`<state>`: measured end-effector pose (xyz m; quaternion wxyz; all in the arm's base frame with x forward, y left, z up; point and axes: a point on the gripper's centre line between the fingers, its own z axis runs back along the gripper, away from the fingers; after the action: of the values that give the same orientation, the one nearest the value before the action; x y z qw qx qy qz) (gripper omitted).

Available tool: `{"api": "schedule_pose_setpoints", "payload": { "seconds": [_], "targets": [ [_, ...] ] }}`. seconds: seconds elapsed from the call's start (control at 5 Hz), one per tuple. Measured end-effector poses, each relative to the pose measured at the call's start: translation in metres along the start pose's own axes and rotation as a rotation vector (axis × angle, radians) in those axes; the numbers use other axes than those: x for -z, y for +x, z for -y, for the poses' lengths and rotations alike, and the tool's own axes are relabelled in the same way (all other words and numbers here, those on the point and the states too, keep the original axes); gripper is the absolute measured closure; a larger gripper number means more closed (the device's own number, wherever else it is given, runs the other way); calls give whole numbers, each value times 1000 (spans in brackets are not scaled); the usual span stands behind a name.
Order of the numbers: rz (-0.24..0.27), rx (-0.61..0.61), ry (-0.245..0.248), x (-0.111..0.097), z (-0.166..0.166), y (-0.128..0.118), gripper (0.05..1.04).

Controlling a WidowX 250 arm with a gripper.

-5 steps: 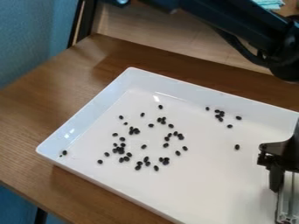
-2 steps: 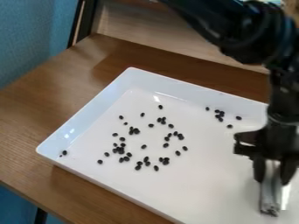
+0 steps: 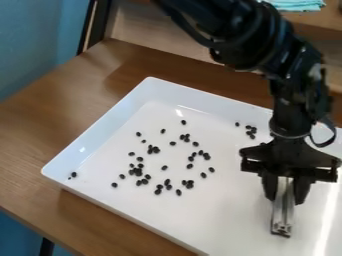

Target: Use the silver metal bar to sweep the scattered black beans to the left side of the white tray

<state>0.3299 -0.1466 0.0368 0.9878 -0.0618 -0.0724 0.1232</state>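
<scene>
At the right of the view the black gripper (image 3: 286, 192) hangs over the white tray (image 3: 227, 212), shut on a silver metal tool (image 3: 283, 210). The tool points down, its lower end over the right part of the tray floor. Many small black beans (image 3: 138, 171) lie scattered in loose groups across the tray's left and middle. A smaller cluster of beans (image 3: 251, 131) lies near the back wall, just left of the arm. One bean (image 3: 74, 174) is by the tray's left corner.
The tray's raised walls stand on a brown wooden table (image 3: 87, 90). A blue wall is at the left. Behind the table is a lighter wooden surface, with a folded teal cloth (image 3: 297, 5) at the top right.
The arm and gripper have moved left from the right edge, carrying the metal tool further over the tray. The beans in view have stayed where they were.
</scene>
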Motion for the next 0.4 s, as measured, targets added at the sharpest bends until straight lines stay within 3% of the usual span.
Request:
{"api": "schedule_pose_setpoints", "payload": {
  "seconds": [0.4],
  "targets": [
    [-2,-6,-12,0,-34,-2,701]
  ]
}}
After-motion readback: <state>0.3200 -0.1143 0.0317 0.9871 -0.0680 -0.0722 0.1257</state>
